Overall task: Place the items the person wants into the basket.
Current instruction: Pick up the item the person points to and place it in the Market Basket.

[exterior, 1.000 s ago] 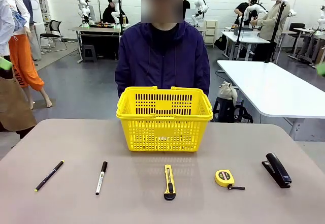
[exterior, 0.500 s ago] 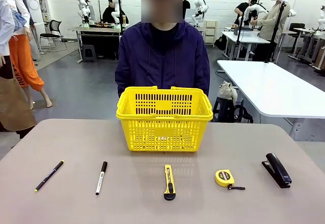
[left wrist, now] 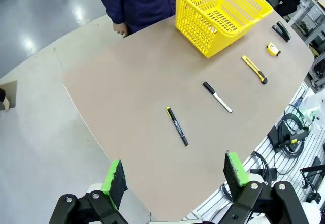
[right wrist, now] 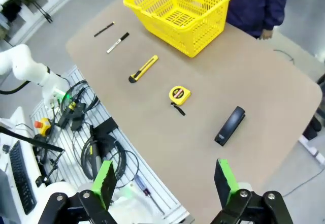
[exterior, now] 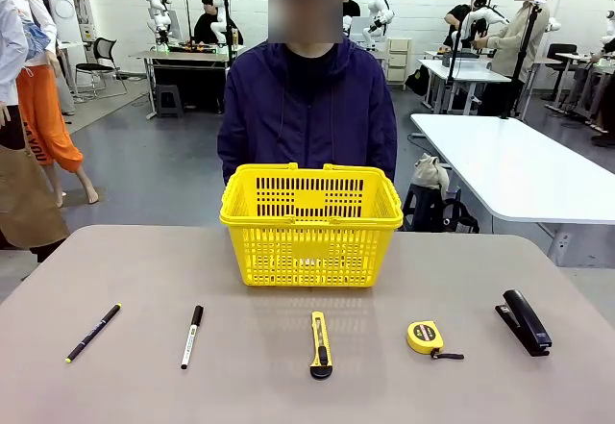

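Observation:
The yellow basket (exterior: 310,222) stands at the table's far middle, in front of the person (exterior: 307,107) in a dark navy jacket. On the near side lie the white-barrelled marker (exterior: 192,336) with black cap and the round yellow tape measure (exterior: 426,336). From the wrists I see the basket (left wrist: 221,13) (right wrist: 179,10), marker (left wrist: 217,97) (right wrist: 117,42) and tape measure (left wrist: 273,49) (right wrist: 179,95) far below. My left gripper (left wrist: 175,176) and right gripper (right wrist: 165,178) are open, high above the table's ends, holding nothing.
A thin black pen (exterior: 93,333) lies at the left, a yellow-and-black utility knife (exterior: 320,344) in the middle and a black stapler (exterior: 524,321) at the right. Cables and gear (right wrist: 91,142) lie off the table's near edge. The person's hand (left wrist: 120,29) hangs by the far edge.

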Tool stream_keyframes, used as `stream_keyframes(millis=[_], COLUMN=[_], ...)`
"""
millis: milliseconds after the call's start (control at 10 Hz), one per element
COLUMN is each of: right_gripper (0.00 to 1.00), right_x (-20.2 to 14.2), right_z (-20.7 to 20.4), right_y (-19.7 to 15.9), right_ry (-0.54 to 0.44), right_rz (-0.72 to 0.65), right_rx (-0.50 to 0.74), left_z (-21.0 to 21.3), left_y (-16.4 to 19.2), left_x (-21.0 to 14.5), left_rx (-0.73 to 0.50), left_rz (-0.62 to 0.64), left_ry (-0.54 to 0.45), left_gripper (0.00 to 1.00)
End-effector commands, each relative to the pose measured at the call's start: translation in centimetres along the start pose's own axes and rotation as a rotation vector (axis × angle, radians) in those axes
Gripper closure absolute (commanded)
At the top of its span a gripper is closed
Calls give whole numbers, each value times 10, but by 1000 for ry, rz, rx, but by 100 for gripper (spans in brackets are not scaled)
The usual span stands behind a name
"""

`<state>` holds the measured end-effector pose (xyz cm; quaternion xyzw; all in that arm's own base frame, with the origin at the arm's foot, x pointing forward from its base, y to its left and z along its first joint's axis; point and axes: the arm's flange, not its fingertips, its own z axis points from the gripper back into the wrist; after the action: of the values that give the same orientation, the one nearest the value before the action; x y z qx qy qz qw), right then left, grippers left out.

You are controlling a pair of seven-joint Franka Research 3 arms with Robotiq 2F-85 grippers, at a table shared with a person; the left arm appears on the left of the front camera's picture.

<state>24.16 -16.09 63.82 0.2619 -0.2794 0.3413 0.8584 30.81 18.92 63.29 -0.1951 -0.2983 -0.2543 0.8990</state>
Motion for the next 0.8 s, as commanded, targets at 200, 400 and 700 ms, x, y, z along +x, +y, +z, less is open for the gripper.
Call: stream_keyframes(millis=[200, 400, 700], right_gripper=[0, 0, 0], right_x=[1, 1, 1], right_z=[2, 2, 2], right_y=[5, 5, 5], right_ry=[-7, -7, -7], right_rz=[18, 18, 18], right_rx=[1, 1, 1], left_z=[-2, -2, -2], left_y=[-1, -1, -1], left_x=[2, 2, 2], left_rx=[-6, -6, -6], left_rz=[-3, -3, -3], left_ry=[1, 1, 1], left_gripper=[0, 0, 0])
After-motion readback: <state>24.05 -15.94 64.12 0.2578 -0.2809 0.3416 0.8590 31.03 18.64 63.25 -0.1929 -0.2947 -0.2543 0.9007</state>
